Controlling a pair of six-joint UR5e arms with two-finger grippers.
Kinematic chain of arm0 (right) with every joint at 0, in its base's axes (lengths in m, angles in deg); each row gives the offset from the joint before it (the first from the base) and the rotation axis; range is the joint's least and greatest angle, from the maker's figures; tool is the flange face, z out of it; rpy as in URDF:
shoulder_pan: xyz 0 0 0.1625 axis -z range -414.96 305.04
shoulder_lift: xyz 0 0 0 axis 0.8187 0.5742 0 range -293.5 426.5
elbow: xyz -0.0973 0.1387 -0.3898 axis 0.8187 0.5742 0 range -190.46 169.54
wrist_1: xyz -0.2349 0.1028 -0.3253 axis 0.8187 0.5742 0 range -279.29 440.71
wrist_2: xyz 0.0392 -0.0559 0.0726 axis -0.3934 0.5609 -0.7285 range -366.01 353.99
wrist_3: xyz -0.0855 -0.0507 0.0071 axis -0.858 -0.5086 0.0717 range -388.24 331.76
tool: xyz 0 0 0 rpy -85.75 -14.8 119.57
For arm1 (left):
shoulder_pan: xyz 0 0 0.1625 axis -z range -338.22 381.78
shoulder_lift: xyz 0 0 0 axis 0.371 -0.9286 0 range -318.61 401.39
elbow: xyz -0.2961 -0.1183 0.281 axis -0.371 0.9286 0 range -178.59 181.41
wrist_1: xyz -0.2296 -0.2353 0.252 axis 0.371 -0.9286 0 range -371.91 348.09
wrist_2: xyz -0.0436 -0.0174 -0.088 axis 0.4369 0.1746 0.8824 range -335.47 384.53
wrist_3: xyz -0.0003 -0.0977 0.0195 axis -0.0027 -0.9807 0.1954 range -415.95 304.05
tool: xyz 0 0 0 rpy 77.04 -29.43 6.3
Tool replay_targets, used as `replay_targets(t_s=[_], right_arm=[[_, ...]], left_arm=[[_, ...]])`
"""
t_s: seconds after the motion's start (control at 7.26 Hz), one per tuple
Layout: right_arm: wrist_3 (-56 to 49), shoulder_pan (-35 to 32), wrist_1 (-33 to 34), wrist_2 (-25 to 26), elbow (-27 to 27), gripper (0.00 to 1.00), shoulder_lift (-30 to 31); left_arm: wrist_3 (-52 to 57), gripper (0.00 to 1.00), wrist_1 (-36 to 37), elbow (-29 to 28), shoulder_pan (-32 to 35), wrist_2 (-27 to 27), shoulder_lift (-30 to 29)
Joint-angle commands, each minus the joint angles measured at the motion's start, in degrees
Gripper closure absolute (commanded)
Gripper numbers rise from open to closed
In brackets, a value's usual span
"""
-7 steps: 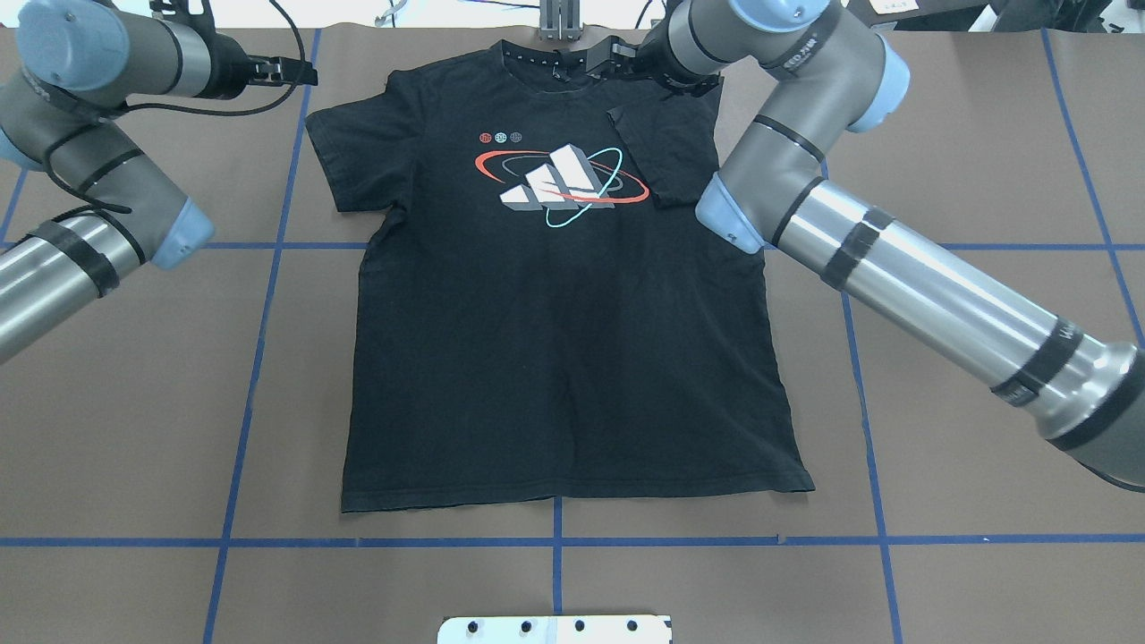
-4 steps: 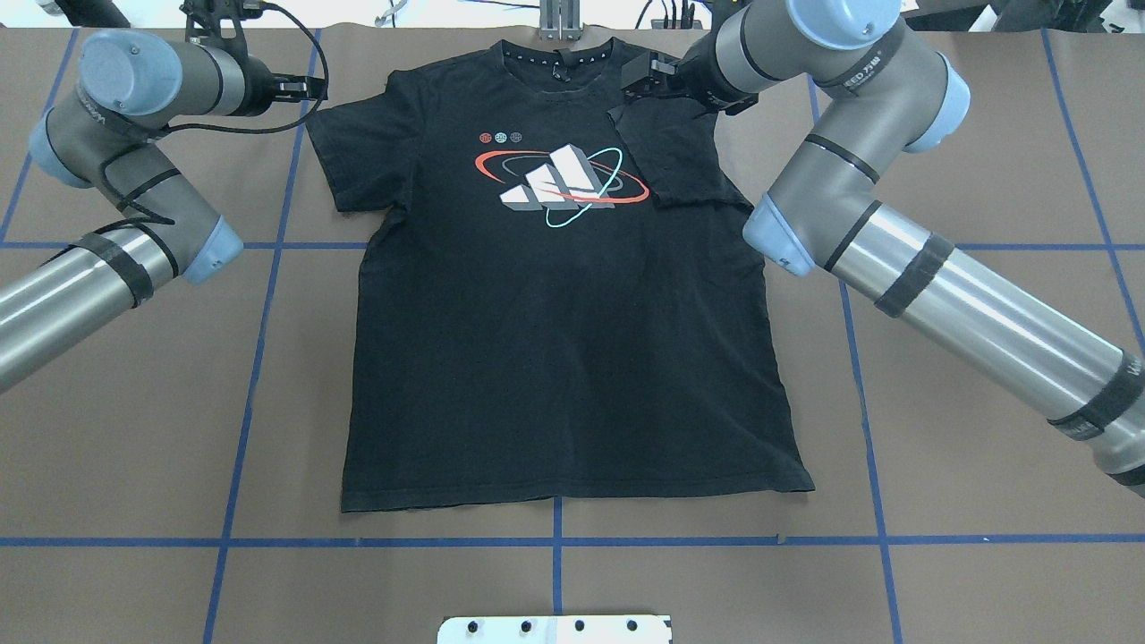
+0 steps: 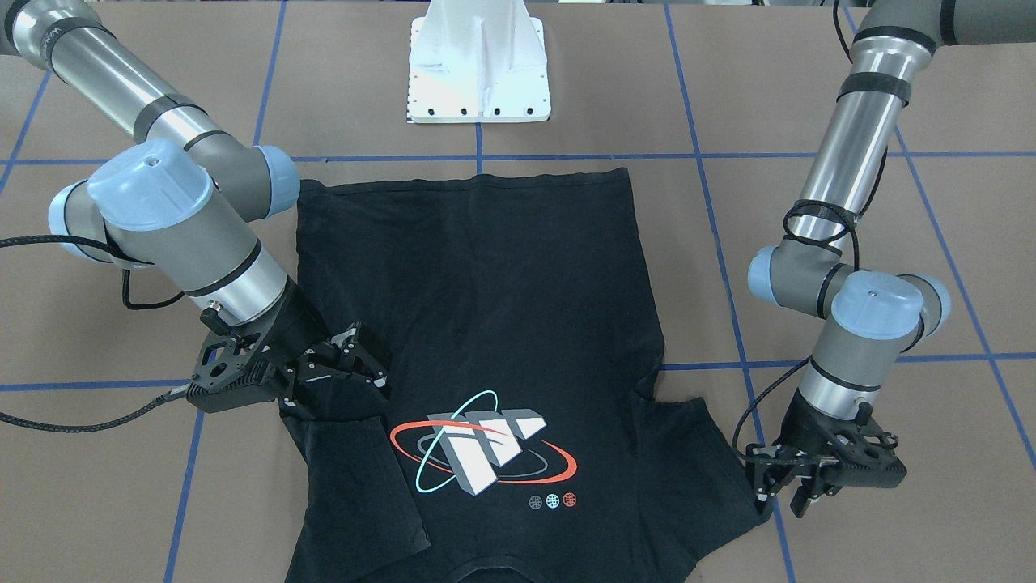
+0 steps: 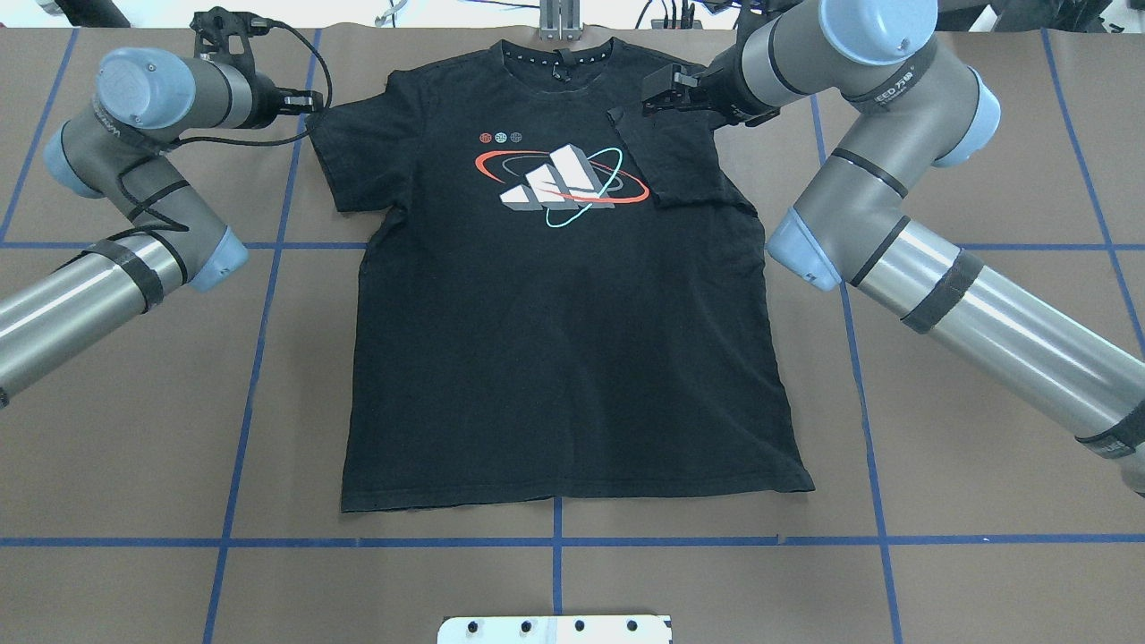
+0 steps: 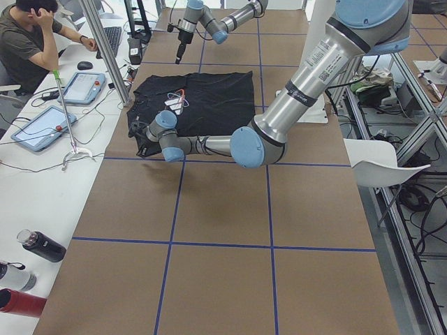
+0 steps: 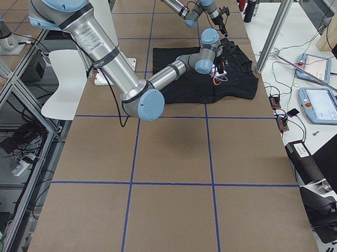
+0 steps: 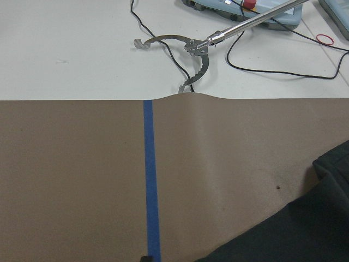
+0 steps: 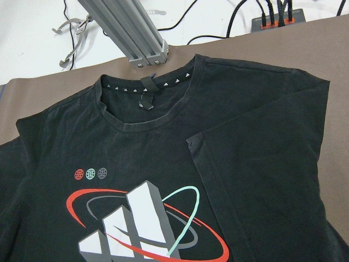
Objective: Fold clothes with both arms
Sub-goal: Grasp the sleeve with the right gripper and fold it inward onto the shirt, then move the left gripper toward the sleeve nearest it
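Black cotton, a short-sleeved T-shirt (image 4: 555, 358) with a grey-white block print ringed in orange-red and cyan (image 4: 559, 179), lies flat and print-up in the middle of the brown paper-covered bench (image 4: 134, 429). Its collar (image 4: 556, 55) is at the far edge and its hem is near the robot.

The right sleeve (image 4: 675, 161) is folded in over the chest, and its corner touches the print's edge. The left sleeve (image 4: 344, 152) is spread flat, not yet folded.

The right gripper (image 3: 368, 360) hovers high over the right shoulder, just beside the folded sleeve, jaws apart and holding nothing. The left gripper (image 3: 779, 494) hangs at the outer edge of the left sleeve, also parted and empty. Its wrist camera shows bare bench, some cloth, and a clamp, cables and devices on a white table.

The main risk is at the left sleeve. The cloth lies flush on the paper, so a shallow pinch may close on air or on the top layer alone. A deep pinch may catch the paper and wrinkle it.

If the left arm drags instead of lifting, the whole shirt could slide right. That would skew it and bunch the body.

On the right, the open gripper is high enough to clear the folded sleeve as it moves off.

The two folds may also end up uneven if the left one does not mirror the right.
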Motion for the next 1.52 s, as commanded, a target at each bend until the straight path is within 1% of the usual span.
replay_targets(t_s=[0.0, 0.28, 0.83, 1.38], right_arm=[[-0.34, 0.08, 0.02, 0.32, 0.15, 0.01, 0.04], [-0.52, 0.08, 0.02, 0.41, 0.32, 0.01, -0.04], [-0.61, 0.08, -0.07, 0.41, 0.32, 0.01, -0.04], [-0.70, 0.08, -0.07, 0.50, 0.41, 0.01, 0.04]], left_arm=[[-0.04, 0.45, -0.38, -1.05, -0.69, -0.26, -0.08], [-0.04, 0.48, -0.38, -1.40, -0.96, -0.26, -0.26], [0.05, 0.49, -0.38, -3.95, -1.04, -0.96, -1.75], [0.14, 0.58, -0.38, -4.04, -1.48, -0.96, -1.75]])
